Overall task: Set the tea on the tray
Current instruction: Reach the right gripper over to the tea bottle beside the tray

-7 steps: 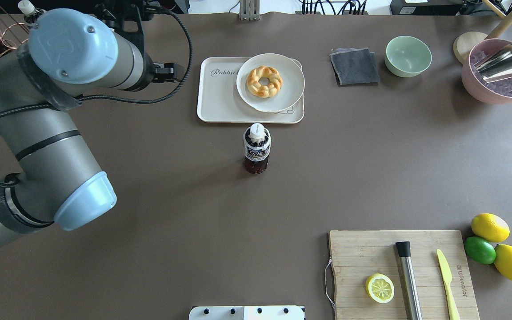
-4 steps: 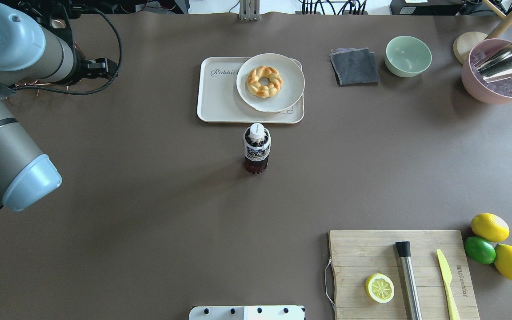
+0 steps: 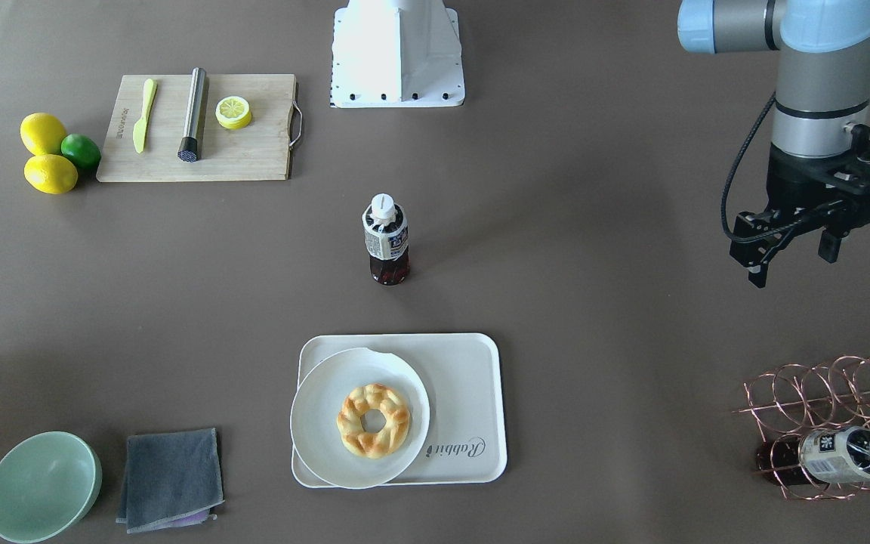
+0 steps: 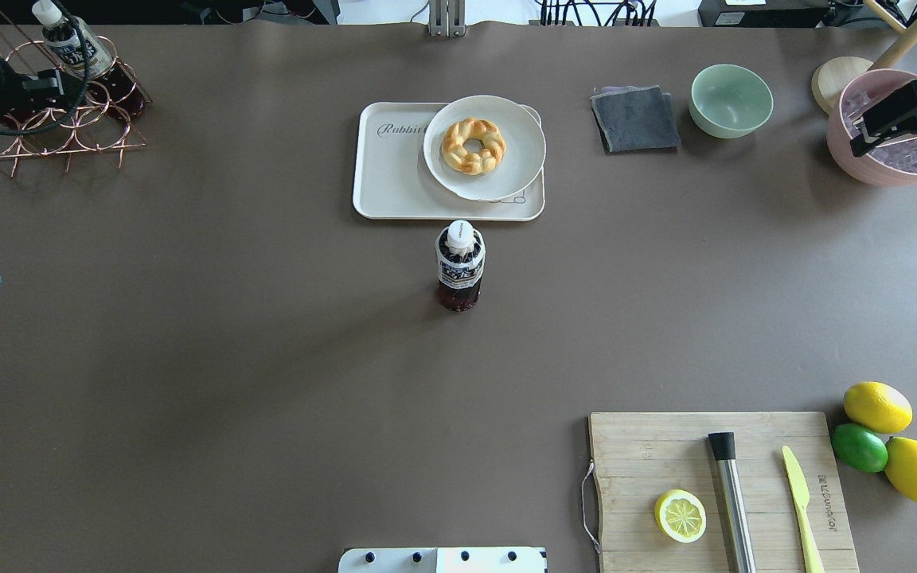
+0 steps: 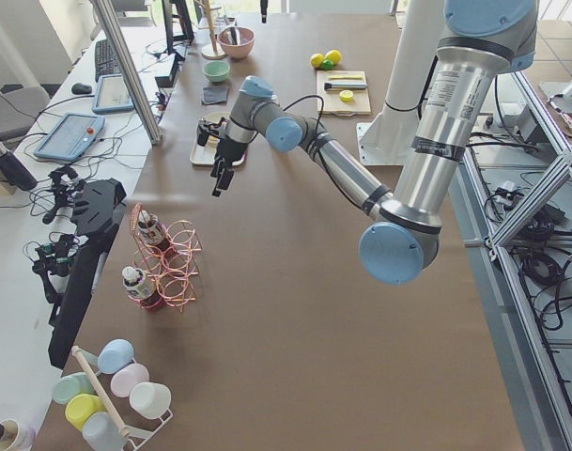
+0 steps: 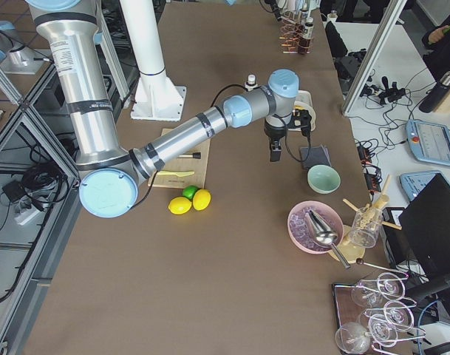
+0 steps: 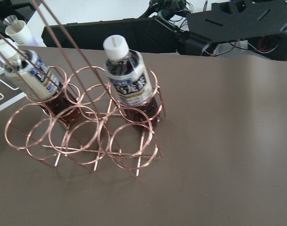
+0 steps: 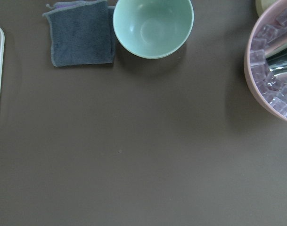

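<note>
Since the earlier overhead frames, your left arm has swung from the left of the tray towards the table's far left corner. The right gripper [image 4: 896, 135] has come into view above the pink bowl [image 4: 856, 167] of ice cubes. The tea has not shifted.

Left gripper [image 3: 791, 261]: the fingers stand apart with nothing between them, clear of the table. The copper wire rack [image 3: 820, 408] sits ahead of it and lower down. The rack bottles [image 7: 127, 82], two of them, lie slanted in its rings.

Tea [image 4: 459, 267]: it stands upright on the bare table with its cap on, well off to the left gripper's right and well off to the right gripper's left. Neither gripper holds it. It is short of the tray [image 4: 395, 187], clear of the rim on the robot's side, and not on it.

Tray: a round plate [image 4: 522, 159] carrying a ring pastry [image 4: 473, 146] covers its right part.

Right gripper: in the overhead view the fingers look parted and empty. The green bowl [image 8: 152, 26] and the grey cloth [image 8: 79, 33] lie to its left.
</note>
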You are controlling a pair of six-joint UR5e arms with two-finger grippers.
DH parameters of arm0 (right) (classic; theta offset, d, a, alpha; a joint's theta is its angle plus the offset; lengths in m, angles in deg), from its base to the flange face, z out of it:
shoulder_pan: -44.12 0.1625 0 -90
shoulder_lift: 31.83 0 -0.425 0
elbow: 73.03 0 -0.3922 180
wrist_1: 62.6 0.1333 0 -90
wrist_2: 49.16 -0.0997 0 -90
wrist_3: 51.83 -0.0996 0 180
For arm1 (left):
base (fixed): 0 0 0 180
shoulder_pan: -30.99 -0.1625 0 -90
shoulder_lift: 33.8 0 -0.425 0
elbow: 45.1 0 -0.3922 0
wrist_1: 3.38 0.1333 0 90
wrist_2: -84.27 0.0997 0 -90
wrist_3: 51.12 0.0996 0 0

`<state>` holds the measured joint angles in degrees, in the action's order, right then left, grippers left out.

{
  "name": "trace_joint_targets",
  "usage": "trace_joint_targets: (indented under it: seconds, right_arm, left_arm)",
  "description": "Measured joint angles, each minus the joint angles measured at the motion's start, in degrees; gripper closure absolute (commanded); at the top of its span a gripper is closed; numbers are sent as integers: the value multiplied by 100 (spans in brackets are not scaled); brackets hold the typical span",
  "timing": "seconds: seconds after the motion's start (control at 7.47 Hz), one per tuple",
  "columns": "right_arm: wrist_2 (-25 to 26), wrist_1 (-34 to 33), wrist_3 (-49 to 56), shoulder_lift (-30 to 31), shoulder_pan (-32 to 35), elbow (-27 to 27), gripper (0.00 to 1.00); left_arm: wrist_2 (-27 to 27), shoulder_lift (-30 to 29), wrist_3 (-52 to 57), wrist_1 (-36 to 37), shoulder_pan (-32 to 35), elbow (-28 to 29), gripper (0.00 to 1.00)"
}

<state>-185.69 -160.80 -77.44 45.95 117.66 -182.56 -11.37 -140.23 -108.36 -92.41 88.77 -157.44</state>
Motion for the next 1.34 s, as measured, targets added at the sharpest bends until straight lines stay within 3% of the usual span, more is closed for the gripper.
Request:
trace_joint_targets:
  seconds: [0.27,0.54,0.8,1.34]
  right_arm:
    - [178,3,-888,-569,-569,-33,0]
    - [760,3,-2113,-1161,-1408,-127,0]
    - [1198,3,-2769,-1460,-1996,-239,0]
    - [1287,-114,-3021,-1774,-2443,-476,0]
  left_arm:
    - [-1469,640,1338,-678,1169,284,2]
    - [-2821,1143,2576,-1191,1968,598,2]
    - [-3196,1571,3258,-1506,2162,695,2]
    - [-3416,1765,3419,-1417,2216,858,2]
